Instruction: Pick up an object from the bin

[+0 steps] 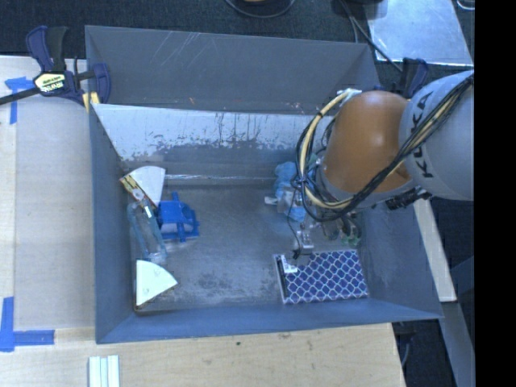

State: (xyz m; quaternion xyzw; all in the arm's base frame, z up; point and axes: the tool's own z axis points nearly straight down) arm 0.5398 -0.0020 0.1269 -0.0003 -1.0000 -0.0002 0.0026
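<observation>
My gripper (305,237) hangs low over the right part of the bin floor, mostly hidden under the arm's orange cover. Just below it lies a flat blue pouch with a white lattice pattern (325,276), against the bin's front right wall; the gripper's tip is at the pouch's upper left corner. A small light-blue lump (284,181) sits just behind and left of the gripper, near the back wall.
Along the left wall lie a white wedge with a yellow-black edge (146,183), a clear plastic tube (147,232), a blue toy block (177,220) and a second white wedge (152,281). Bare floor lies between them and the gripper.
</observation>
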